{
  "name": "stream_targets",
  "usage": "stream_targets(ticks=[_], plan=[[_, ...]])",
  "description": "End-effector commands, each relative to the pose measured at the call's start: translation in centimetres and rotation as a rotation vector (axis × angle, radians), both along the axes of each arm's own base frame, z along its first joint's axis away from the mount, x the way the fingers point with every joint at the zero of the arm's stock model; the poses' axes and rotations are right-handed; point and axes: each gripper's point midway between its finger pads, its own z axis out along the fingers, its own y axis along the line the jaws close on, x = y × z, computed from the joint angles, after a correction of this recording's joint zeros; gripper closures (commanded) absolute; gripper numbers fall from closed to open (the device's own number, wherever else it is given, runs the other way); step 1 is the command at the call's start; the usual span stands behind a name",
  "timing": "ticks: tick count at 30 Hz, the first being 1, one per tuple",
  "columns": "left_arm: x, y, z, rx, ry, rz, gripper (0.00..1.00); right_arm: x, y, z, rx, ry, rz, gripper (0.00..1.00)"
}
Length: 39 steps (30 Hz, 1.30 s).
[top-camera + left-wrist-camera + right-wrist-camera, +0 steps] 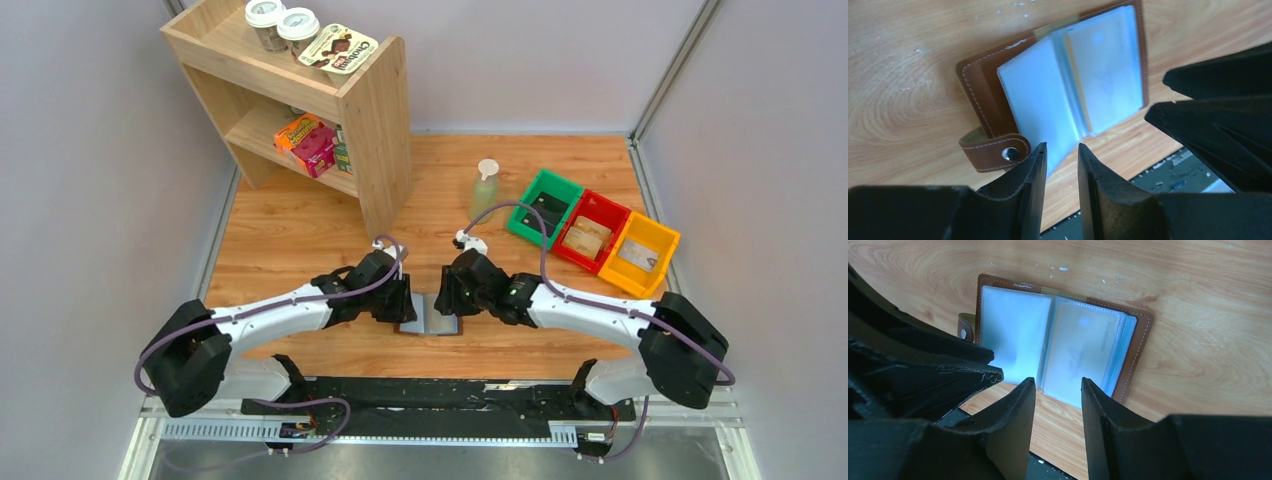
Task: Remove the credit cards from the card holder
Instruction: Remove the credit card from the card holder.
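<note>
Card holder (428,318) lies open on bench (300,230) in top view, left tool (405,303) at its 9 o'clock, right tool (450,298) at 3. Wrist views: both tools parted, gripping nothing, at its near edge; credit cards (1083,345) sleeved inside. Risk: pinching sleeve, not card, drags holder.

Noted blocked at the far left corner of the table (290,240): wooden shelf (380,130), standing tall. Noted blocked toward the far right corner: pale bottle (484,190), then green bin (520,225), red bin (575,258) and yellow bin (625,283), in a touching diagonal row. Found open: bare boards between shelf and bottle, and along the left edge. Found crowded at the middle of the near edge: left gripper (408,305) and right gripper (445,300), face to face over the opened card holder (428,318), with only a narrow gap between.
</note>
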Motion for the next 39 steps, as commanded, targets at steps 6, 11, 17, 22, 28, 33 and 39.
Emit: stream_targets(ticks=[6,11,17,22,28,33,39], plan=[[0.2,1.2,-4.2,0.026,0.054,0.169,0.67,0.6,0.7,-2.0,-0.031,-0.052,-0.062,0.59],[-0.7,1.9,-5.7,0.007,0.102,0.233,0.69,0.4,0.8,-2.9,-0.058,-0.037,-0.05,0.59],[-1.3,2.3,-6.3,-0.019,0.125,0.275,0.69,0.3,0.8,-3.6,-0.086,-0.021,-0.047,0.58],[-1.6,2.6,-6.4,-0.02,0.131,0.282,0.69,0.1,1.3,-3.6,-0.079,-0.017,-0.027,0.55],[-1.7,2.5,-6.7,-0.019,0.14,0.28,0.7,-0.3,2.9,-3.1,-0.014,-0.001,0.019,0.52],[-1.9,2.3,-6.9,-0.018,0.148,0.271,0.7,-0.3,3.8,-2.2,0.038,-0.006,0.038,0.51],[-1.8,2.2,-6.7,-0.026,0.143,0.271,0.7,-0.4,4.8,-0.2,0.109,-0.033,0.066,0.51]])
